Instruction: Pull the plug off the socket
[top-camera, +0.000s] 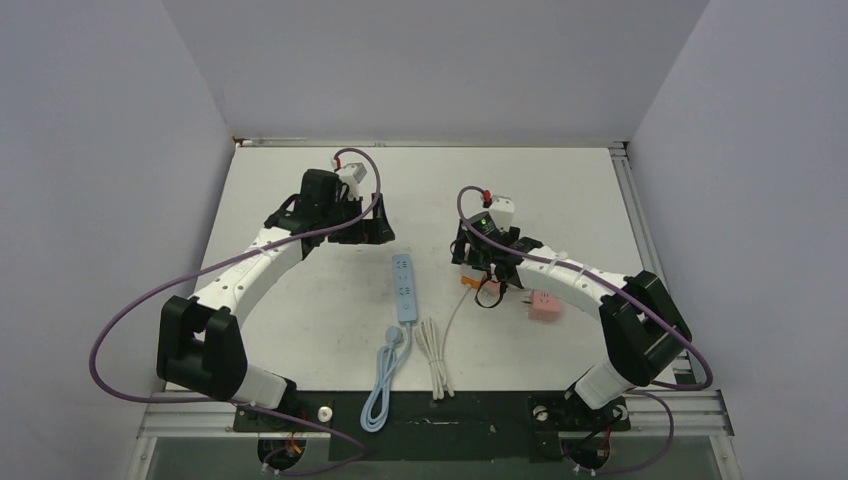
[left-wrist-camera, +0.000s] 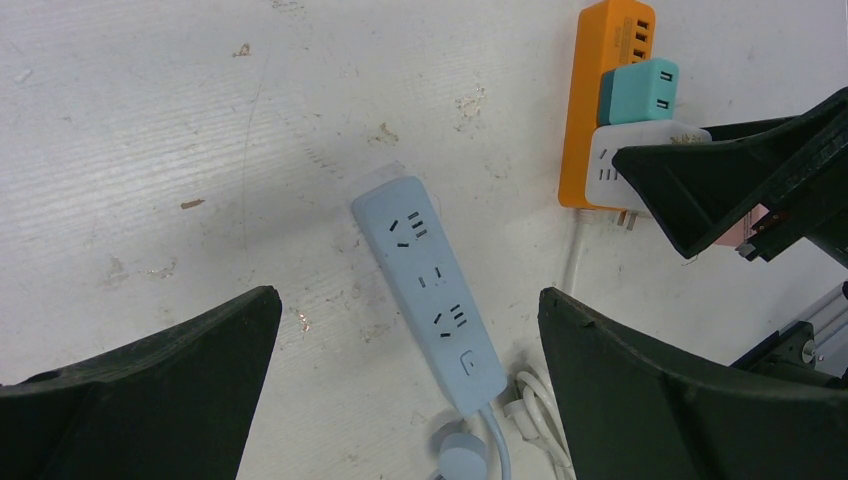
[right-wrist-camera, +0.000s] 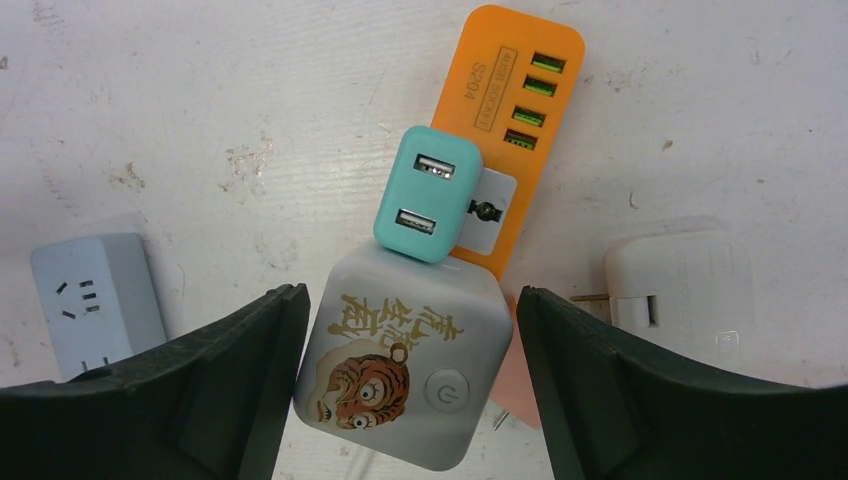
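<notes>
On the white table (top-camera: 560, 200), the left gripper (left-wrist-camera: 408, 300) hangs with its jaws spread wide, and the blue power strip (left-wrist-camera: 430, 300) lies below the gap between them. The right gripper (right-wrist-camera: 410, 295) stands open. Its jaws closely flank the tiger-printed white plug (right-wrist-camera: 400, 370) at the end of the orange socket strip (right-wrist-camera: 510, 130). A smaller teal plug (right-wrist-camera: 425, 195) sits just beyond the fingertips.

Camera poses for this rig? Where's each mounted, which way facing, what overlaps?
Top external: above and behind the robot, looking down on the table; left arm and right arm show.
Left wrist: looks down at the blue power strip, framed by the open left gripper.
Right wrist: looks down at the tiger-print adapter on the orange power strip; right gripper straddles it.
Shared: both wrists see the teal USB charger.
</notes>
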